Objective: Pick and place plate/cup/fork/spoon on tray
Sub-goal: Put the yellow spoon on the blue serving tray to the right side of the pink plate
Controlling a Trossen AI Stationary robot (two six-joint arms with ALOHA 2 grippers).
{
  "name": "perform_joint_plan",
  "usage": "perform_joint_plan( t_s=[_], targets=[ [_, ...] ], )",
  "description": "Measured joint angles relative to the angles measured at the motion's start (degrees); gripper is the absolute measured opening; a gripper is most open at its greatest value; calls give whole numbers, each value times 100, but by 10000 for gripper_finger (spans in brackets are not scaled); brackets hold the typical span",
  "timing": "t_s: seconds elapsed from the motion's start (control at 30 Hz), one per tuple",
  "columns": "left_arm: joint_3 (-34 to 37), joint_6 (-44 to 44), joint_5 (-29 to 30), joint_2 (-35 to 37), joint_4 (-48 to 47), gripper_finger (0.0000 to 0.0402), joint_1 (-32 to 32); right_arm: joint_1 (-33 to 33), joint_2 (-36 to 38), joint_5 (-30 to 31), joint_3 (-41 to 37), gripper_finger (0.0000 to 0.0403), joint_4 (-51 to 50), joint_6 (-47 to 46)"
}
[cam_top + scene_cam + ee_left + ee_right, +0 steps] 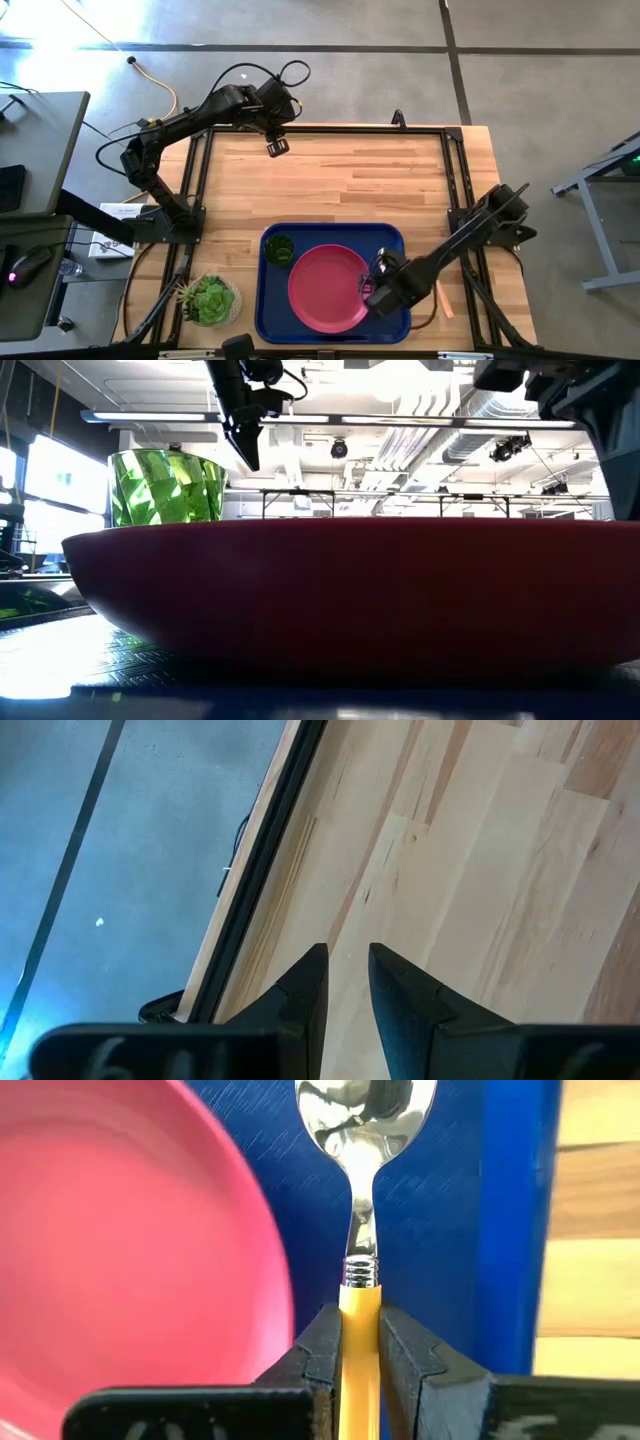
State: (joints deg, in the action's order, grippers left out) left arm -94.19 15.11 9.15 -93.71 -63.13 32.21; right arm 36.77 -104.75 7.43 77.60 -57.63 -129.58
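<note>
The dark-blue tray (268, 310) lies at the table's near edge. The pink plate (325, 290) lies flat in its middle. The green cup (278, 249) stands upright in its far left corner. My right gripper (378, 287) is over the tray's right part, beside the plate, shut on the spoon (364, 1140). A thin orange handle (443, 298), apparently the fork's, lies on the table right of the tray. My left gripper (277, 147) hovers empty near the table's far edge, its fingers a narrow gap apart (347, 960). My right gripper pinches the spoon's yellow handle (359, 1305) between its two fingers, at the end next to the metal neck. The spoon lies about level across the fingers, bowl (365, 1110) toward the tray's far side, over the tray's floor between the plate and the right rim.
A potted green succulent (210, 300) stands on the table left of the tray. Bare wood fills the table's middle and far part. In the low view the plate (340, 590) fills the front and the cup (165, 488) stands behind it.
</note>
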Motion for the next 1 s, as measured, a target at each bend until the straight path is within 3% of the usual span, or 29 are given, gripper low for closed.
perform_joint_plan(
  t_s=[0.4,1.0],
  targets=[
    [0,193,2,0,0,65,0,-13,-1008,48,714,24,-285,2],
    [0,260,2,0,1,65,1,-79,-993,90,945,24,-492,2]
  ],
)
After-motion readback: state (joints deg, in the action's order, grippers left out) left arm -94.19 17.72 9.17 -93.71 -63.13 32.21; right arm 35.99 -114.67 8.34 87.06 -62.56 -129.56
